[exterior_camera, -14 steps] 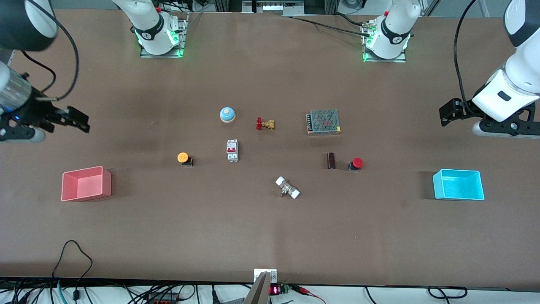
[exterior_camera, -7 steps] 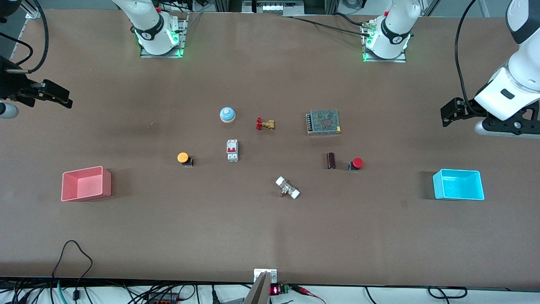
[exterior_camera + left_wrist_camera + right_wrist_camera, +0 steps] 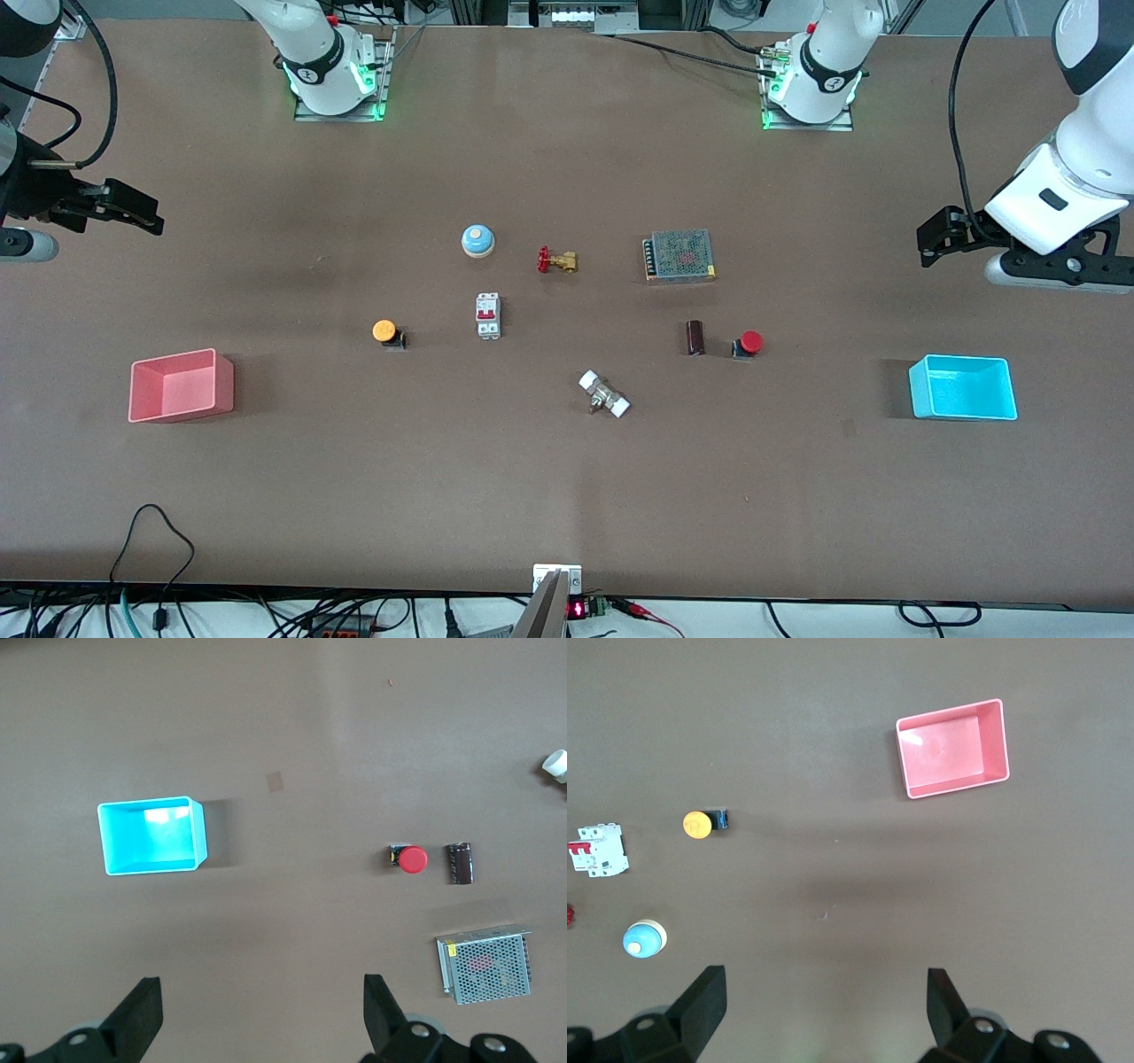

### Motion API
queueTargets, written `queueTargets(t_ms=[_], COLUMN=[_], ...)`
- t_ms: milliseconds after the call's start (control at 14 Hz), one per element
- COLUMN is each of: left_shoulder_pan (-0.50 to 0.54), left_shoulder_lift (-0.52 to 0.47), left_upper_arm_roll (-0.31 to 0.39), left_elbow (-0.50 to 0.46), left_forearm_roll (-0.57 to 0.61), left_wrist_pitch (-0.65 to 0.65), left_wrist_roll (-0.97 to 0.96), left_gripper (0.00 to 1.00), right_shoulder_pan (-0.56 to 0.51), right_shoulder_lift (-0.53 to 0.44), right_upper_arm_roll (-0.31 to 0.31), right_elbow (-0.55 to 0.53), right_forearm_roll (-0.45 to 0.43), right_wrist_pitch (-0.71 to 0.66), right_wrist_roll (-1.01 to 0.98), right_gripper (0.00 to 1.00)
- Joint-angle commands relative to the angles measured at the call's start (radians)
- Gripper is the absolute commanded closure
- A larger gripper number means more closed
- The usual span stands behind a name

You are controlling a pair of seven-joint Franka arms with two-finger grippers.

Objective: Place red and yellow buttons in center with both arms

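The left gripper [image 3: 941, 234] is hanging over bare table at the left arm's end, fingers [image 3: 142, 1020] spread wide and holding nothing. The right gripper [image 3: 131, 208] is hanging over bare table at the right arm's end, fingers [image 3: 702, 997] likewise parted wide and empty. The red button [image 3: 749, 343] is sitting on the tabletop [image 3: 567, 496] just beside a dark cylinder [image 3: 695, 337], between it and the cyan bin [image 3: 963, 388]. The yellow button [image 3: 386, 332] is sitting between the white circuit breaker [image 3: 488, 315] and the pink bin [image 3: 181, 385], well apart from the red one. Neither gripper is touching either button.
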Motion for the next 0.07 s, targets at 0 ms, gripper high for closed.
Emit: queueTargets(t_ms=[0], left_shoulder_pan=[0.007], left_shoulder_lift=[0.014], left_upper_arm_roll=[-0.009], left_elbow=[0.036], left_forearm_roll=[-0.016], left_wrist_pitch=[-0.025], left_wrist_roll=[0.018], left_gripper=[0.0], right_shoulder_pan=[0.004], right_shoulder_lift=[0.009], right_upper_arm_roll=[-0.002], right_elbow=[0.021], right_forearm_roll=[0.013], right_wrist_pitch=[-0.006], right_wrist_roll=[-0.016], right_gripper=[0.0])
